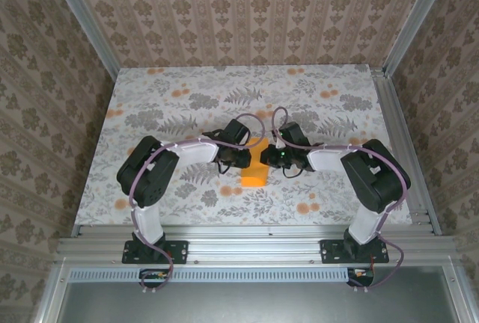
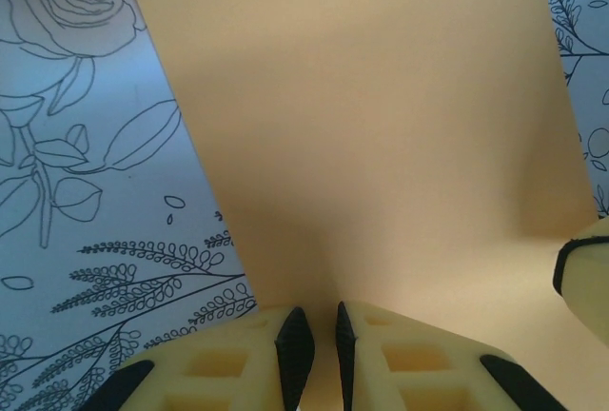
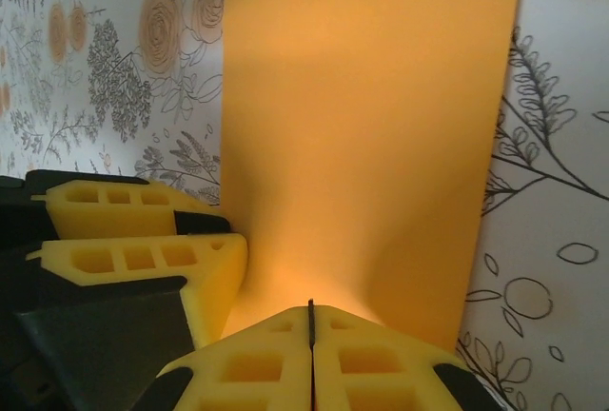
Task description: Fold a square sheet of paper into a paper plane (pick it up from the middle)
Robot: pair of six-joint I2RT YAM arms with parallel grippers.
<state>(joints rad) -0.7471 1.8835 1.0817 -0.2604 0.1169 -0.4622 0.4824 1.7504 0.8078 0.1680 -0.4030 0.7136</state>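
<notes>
Top view. The floral-printed counter [image 1: 150, 114] is lying inside patterned walls, and it is carrying the whole working area. The left arm [image 1: 150, 177] and the right arm [image 1: 374, 177] are bending inward from their bases at the near edge, and their wrists are meeting at the middle of the counter.

The square sheet of paper [image 1: 254, 170] is lying at the counter's centre between the two wrists. It is showing as a narrow upright orange strip, its far end lying beyond the claws and its near end projecting toward the bases.

The left claw [image 1: 241, 160] is bearing on the strip from the left, the right claw [image 1: 269, 157] from the right.

Left wrist view. The left claw [image 2: 317, 344] is standing with its pads narrowly apart at the paper [image 2: 381, 126]; whether it is pinching the sheet cannot be told.

Right wrist view. The right claw [image 3: 311, 335] is pressing its pads fully together, with its tips meeting the face of the paper [image 3: 371, 145]. The left claw's fingers [image 3: 143, 259] are sitting just beside it on the left, touching the sheet's left edge.
</notes>
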